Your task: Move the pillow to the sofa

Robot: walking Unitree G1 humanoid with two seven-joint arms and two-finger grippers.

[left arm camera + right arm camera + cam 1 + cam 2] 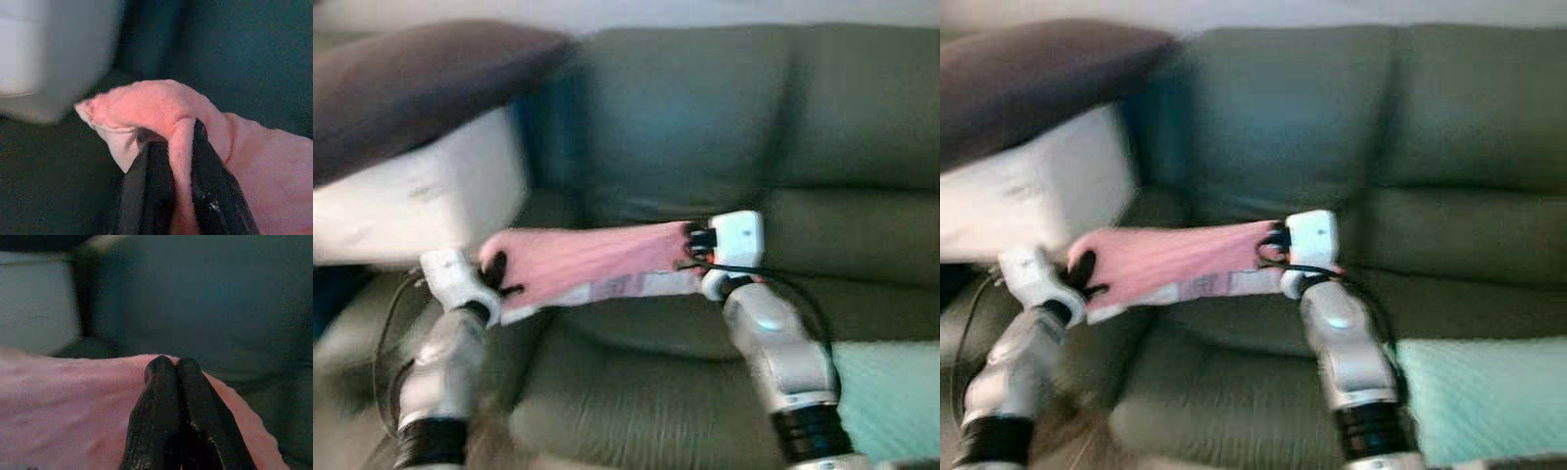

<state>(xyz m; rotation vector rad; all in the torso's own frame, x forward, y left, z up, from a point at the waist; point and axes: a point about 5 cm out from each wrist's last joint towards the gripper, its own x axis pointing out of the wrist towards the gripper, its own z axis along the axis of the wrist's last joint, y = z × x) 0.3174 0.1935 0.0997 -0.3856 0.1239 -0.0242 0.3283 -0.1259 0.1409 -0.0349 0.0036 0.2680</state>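
A pink pillow [592, 259] hangs stretched between my two grippers, above the seat of a dark green sofa [705, 127]. My left gripper [496, 272] is shut on the pillow's left corner; the wrist view shows pink fabric [161, 107] pinched between the black fingers [215, 191]. My right gripper [698, 243] is shut on the pillow's right end, its fingers [161, 401] pressed together over the pink cloth [63, 406]. The pictures are blurred.
A white boxy object stands at the sofa's left end with a dark brown cushion [411, 78] on top of it. A pale green cushion [1484, 397] lies at the lower right. The sofa seat [646, 392] lies bare under the pillow.
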